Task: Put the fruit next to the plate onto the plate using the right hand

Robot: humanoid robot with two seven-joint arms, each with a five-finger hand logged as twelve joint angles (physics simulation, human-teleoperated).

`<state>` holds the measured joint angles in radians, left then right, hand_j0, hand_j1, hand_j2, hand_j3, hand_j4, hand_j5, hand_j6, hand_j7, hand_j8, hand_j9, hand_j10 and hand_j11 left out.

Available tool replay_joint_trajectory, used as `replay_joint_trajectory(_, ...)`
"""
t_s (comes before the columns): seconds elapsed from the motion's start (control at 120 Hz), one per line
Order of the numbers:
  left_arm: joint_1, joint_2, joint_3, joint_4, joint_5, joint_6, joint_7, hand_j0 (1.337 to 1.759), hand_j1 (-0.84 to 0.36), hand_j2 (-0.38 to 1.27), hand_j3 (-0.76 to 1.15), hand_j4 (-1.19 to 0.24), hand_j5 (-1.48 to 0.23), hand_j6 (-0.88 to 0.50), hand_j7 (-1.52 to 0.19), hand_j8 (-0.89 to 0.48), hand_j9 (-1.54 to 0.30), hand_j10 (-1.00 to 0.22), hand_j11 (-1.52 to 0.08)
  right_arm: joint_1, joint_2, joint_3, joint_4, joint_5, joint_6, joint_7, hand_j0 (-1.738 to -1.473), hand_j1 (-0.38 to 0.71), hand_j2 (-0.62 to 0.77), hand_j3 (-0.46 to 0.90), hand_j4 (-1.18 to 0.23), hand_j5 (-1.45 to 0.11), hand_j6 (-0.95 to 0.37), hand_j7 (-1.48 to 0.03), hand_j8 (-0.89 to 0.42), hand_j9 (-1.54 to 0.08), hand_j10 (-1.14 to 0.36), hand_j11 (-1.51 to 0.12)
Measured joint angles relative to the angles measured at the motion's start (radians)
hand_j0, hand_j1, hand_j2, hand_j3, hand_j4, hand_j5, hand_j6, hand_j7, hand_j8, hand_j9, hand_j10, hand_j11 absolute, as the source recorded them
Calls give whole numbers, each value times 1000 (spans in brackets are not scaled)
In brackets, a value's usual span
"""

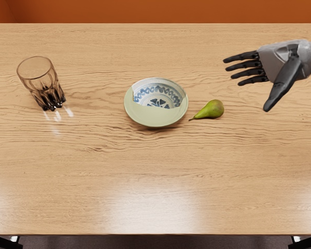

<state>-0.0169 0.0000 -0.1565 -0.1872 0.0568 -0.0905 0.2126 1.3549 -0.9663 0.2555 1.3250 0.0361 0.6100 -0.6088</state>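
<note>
Three objects sit on the wooden table (155,181), logged from picture-left to picture-right, each placed against the right hand (272,62)

1. Clear drinking glass (40,82): upright, dark base, pale light streaks on the wood just in front of it. It is the object farthest from the hand, well apart, out in the direction the fingers point.

2. Plate (145,118): shallow, pale cream-green rim, blue-and-white pattern in the well. It sits flat near the table's middle. It is lower in the picture than the hand and well to its left, beyond the fruit as seen from the hand.

3. Pear (211,109): green, lying on its side on bare wood, off the plate. The stem end points toward the plate and the fat end toward the hand's side. It lies just beside the plate's right rim, with a narrow strip of wood between them. It is the nearest object to the hand, below and left of the fingertips and clear of them.

4. Right hand: the arm enters from the picture's right edge, with the hand over the table's far right part. Four dark fingers (243,65) are extended, slightly splayed and pointing left. The thumb (277,91) angles down toward the table. The hand is spread, gripping nothing and touching no object
</note>
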Motion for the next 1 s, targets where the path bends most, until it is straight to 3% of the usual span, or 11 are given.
replay_joint_trajectory(0.133, 0, 0, 0, 0, 0, 0, 0, 1658, 349, 0, 0, 0, 0, 0, 0, 0, 0, 0, 0, 42, 38, -20, 9, -12, 1, -1, -1658, -325, -5, 0, -21, -26, -21, -27, -21, -26, -21, -26)
replay_joint_trajectory(0.242, 0, 0, 0, 0, 0, 0, 0, 1658, 349, 0, 0, 0, 0, 0, 0, 0, 0, 0, 0, 135, 192, -80, -119, -204, 0, -2, -1658, -325, -5, 0, -21, -27, -22, -27, -21, -27, -21, -26)
replay_joint_trajectory(0.367, 0, 0, 0, 0, 0, 0, 0, 1658, 349, 0, 0, 0, 0, 0, 0, 0, 0, 0, 0, 297, 442, -409, -214, -371, -311, -2, -1658, -323, -5, 0, -24, -29, -24, -29, -24, -29, -23, -29)
replay_joint_trajectory(0.483, 0, 0, 0, 0, 0, 0, 0, 1658, 349, 0, 0, 0, 0, 0, 0, 0, 0, 0, 0, 360, 577, -630, -240, -419, -569, -2, -1658, -309, -7, 0, -35, -44, -36, -43, -35, -44, -35, -43)
replay_joint_trajectory(0.658, 0, 0, 0, 0, 0, 0, 0, 1658, 349, 0, 0, 0, 0, 0, 0, 0, 0, 0, 0, 376, 691, -756, -176, -437, -808, -2, -1658, -302, -8, 0, -42, -52, -43, -52, -42, -52, -41, -52)
replay_joint_trajectory(1.0, 0, 0, 0, 0, 0, 0, 0, 1658, 349, 0, 0, 0, 0, 0, 0, 0, 0, 0, 0, 249, 719, -771, -148, -457, -909, -2, -1658, -266, -13, 0, -71, -91, -72, -90, -72, -91, -71, -90)
